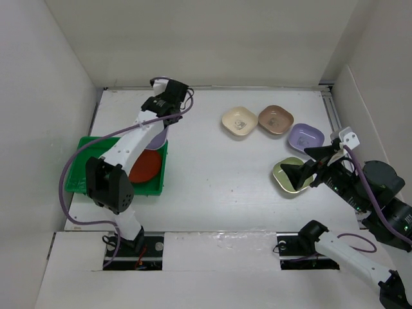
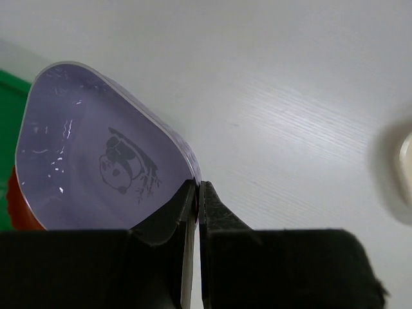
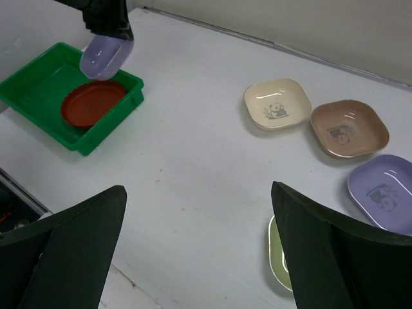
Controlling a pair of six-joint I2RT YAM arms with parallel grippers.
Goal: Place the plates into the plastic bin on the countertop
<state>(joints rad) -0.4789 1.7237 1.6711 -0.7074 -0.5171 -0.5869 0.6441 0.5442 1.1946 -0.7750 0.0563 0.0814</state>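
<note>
The green plastic bin (image 1: 87,151) sits at the left of the white countertop (image 1: 212,174) with a round red-brown plate (image 1: 145,167) in it. My left gripper (image 1: 164,125) is shut on the rim of a lavender plate (image 2: 96,154) and holds it tilted above the bin's far right corner; it also shows in the right wrist view (image 3: 106,55). My right gripper (image 3: 198,190) is open and empty above an olive green plate (image 1: 286,180). Cream (image 1: 239,121), tan-pink (image 1: 275,120) and lavender (image 1: 305,136) plates lie at the right.
White walls close in the countertop on the left, back and right. The bin lies close to the left wall. The olive plate (image 3: 278,254) is partly hidden by my right finger. A seam runs along the near edge by the arm bases.
</note>
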